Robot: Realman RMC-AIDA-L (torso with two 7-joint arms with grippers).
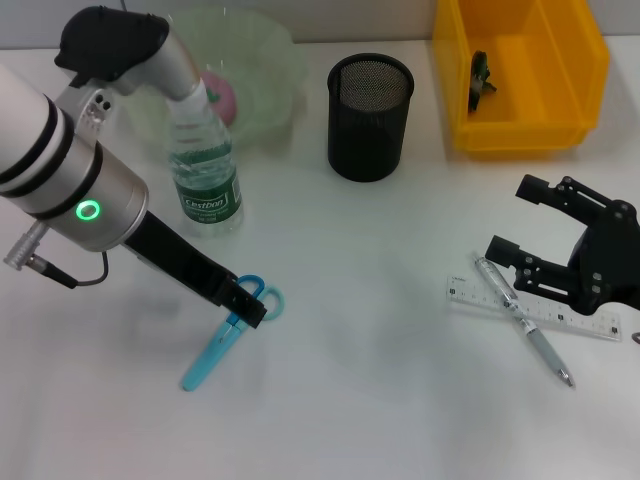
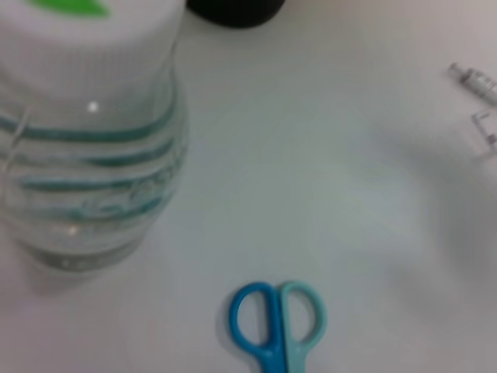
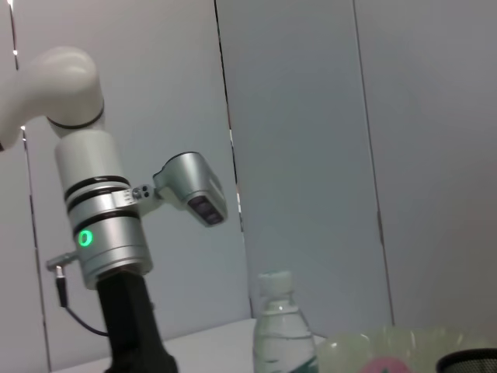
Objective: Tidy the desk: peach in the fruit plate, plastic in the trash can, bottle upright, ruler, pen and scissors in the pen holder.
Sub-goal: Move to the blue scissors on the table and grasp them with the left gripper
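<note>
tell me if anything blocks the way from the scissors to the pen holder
Nothing visible does. The left gripper is down at the scissors, and the bare table runs from there up to the pen holder. The upright bottle stands off to the left of that line.

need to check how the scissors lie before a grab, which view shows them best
The head view: the scissors lie flat on the table, whole length visible, blue handles under the left claw. The left wrist view shows only the handle loops, cut off at the picture's edge. The right wrist view shows none of them.
</note>
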